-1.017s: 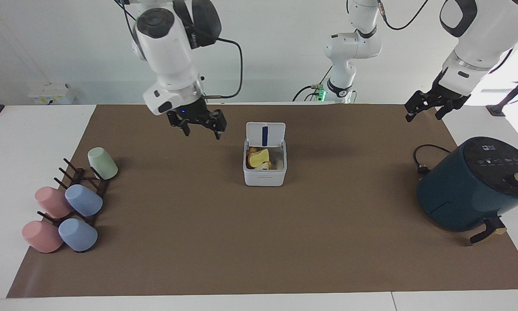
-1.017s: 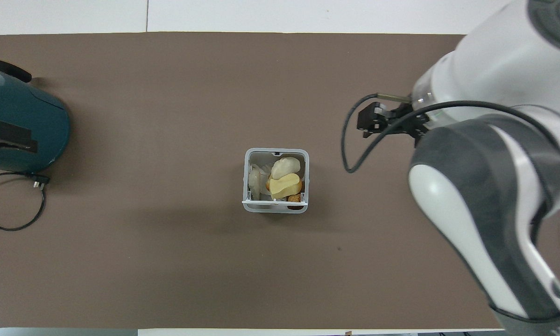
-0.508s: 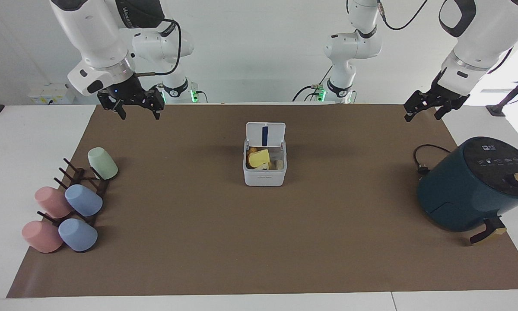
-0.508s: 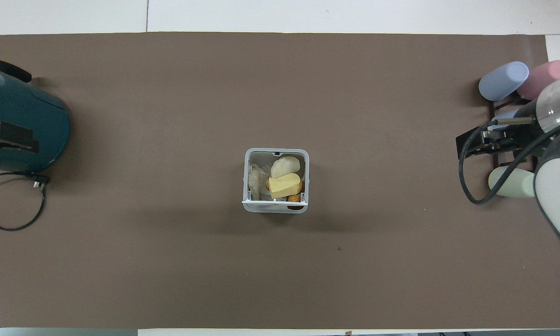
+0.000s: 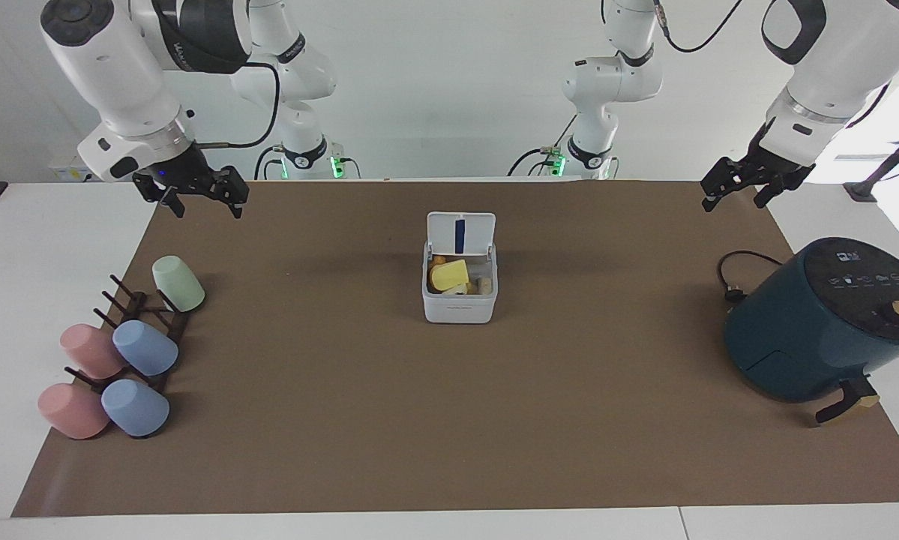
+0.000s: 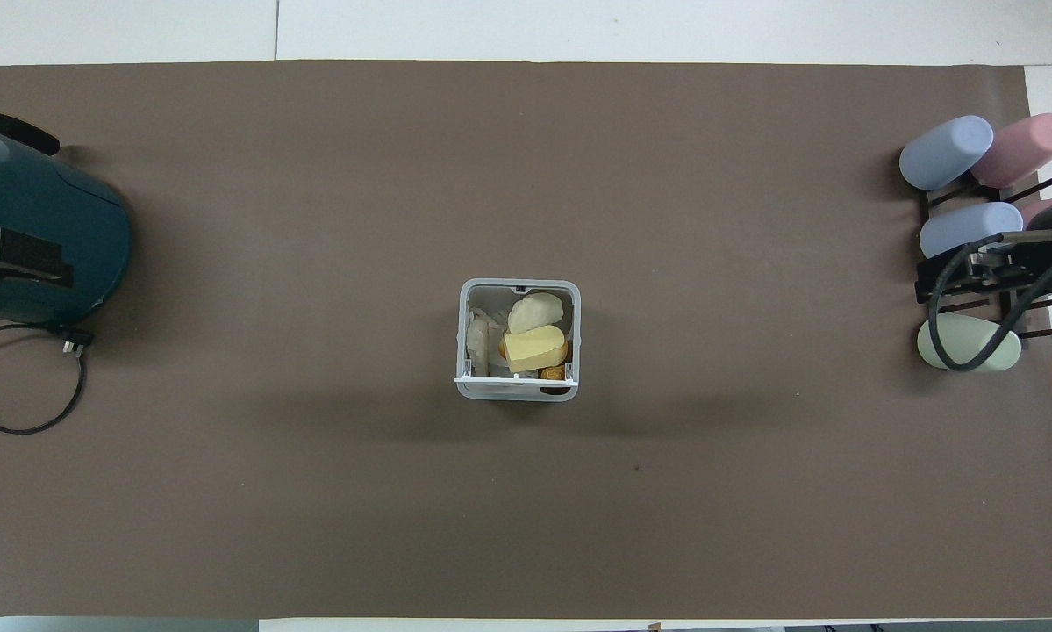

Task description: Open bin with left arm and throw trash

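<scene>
Brown paper mat [image 5: 449,420] spread over the white table [image 5: 37,247], covering most of it. Big dark teal air fryer [image 5: 816,322] at the left arm's end, black cable [image 5: 734,277] looped beside it. Dark wooden rack [image 5: 138,322] with pastel plastic cups [image 5: 145,349], pink, blue and pale green, at the right arm's end.

Small white rounded-cube plastic bin [image 5: 460,304] in the middle of the mat, hinged lid [image 5: 460,232] up and open toward the robots, blue strip visible on its inner face. Inside the bin: yellow wedge of trash [image 6: 534,348] on top, pale cream crescent piece [image 6: 536,311] just beside it, orange-brown crumbed piece [image 6: 553,373] partly hidden under the wedge.

Right gripper [image 5: 198,196] in the air over the mat's corner near the cup rack, fingers spread wide, holding nothing. Left gripper [image 5: 745,184] raised over the mat's edge near the air fryer, fingers apart too, empty, waiting.
</scene>
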